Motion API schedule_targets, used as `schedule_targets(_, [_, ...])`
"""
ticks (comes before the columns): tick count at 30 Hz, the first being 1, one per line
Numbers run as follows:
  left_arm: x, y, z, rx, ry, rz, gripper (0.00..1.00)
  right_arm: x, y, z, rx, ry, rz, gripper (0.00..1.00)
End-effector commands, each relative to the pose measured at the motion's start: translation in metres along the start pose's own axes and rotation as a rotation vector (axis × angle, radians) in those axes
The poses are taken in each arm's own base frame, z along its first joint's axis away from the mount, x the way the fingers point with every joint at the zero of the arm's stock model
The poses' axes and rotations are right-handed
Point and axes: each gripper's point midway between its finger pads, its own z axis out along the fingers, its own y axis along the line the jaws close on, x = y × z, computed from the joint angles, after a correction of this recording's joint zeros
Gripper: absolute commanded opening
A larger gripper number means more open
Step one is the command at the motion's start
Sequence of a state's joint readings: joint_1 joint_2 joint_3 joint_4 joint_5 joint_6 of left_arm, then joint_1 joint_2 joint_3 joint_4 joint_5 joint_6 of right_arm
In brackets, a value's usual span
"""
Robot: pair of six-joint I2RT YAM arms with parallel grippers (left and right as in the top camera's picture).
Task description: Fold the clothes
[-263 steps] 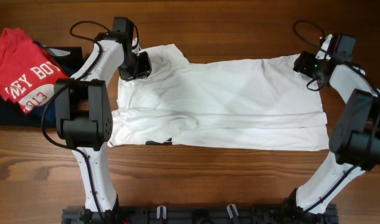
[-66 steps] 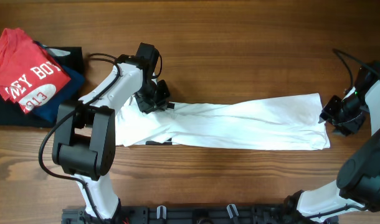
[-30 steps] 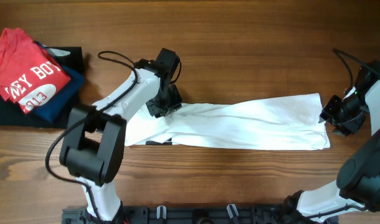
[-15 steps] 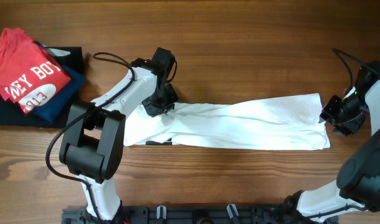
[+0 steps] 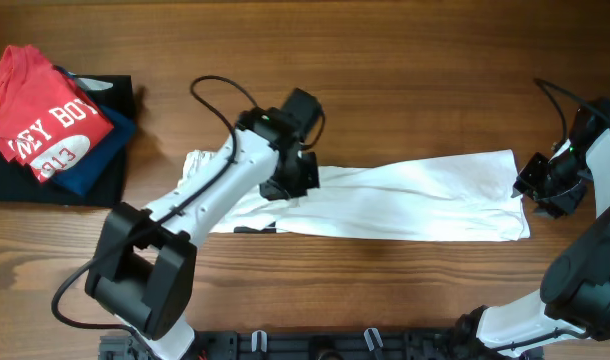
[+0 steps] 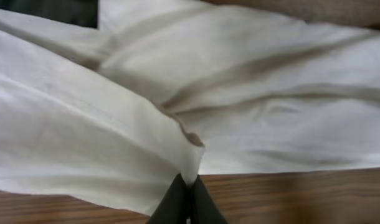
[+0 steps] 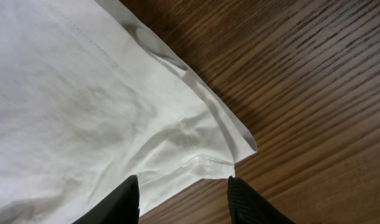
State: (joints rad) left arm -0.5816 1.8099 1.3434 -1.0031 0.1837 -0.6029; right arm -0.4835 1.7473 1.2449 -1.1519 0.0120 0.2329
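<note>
Since a moment ago, your left arm has been travelling right along the cloth, and its left gripper [image 6: 189, 193] has gone from partly open to fully closed. It is now pinching the loose edge of the white T-shirt's left part; the wrist view shows fabric bunching up into the closed tips. The T-shirt is lying on the table [image 5: 385, 70] as a long narrow band, already doubled lengthwise. Its left end is trailing in a loose bundle behind your arm and its right end is reaching almost to the other arm. You are probably holding that pinch so the left portion can be carried over toward the right for the next crosswise fold. Your right gripper [image 7: 180, 196] is sitting at the far right hem with its fingers standing apart on either side of the corner and clamping nothing. It looks to be waiting there so it can pin or lift that end when needed. The red shirt [image 5: 45, 110] and the dark folded garments [image 5: 95, 175] are sitting well apart at the table's left edge, out of the way.
</note>
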Motion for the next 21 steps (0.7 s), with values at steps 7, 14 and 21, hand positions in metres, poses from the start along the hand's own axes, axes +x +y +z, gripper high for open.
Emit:
schedule_targets(7, [0.003,0.002,0.004,-0.059,-0.024,0.082,0.08,0.002,-0.001,-0.004,-0.002,-0.014,-0.003,0.46])
schedule_targets(14, [-0.02,0.019,-0.006,-0.064,-0.08,0.02,0.3,0.007,-0.001,-0.004,-0.005,0.007,-0.023,0.57])
schedule_targets(21, [-0.008,0.068,-0.022,-0.139,0.015,-0.106,0.3,-0.001,0.001,0.002,-0.01,-0.025,-0.144,0.64])
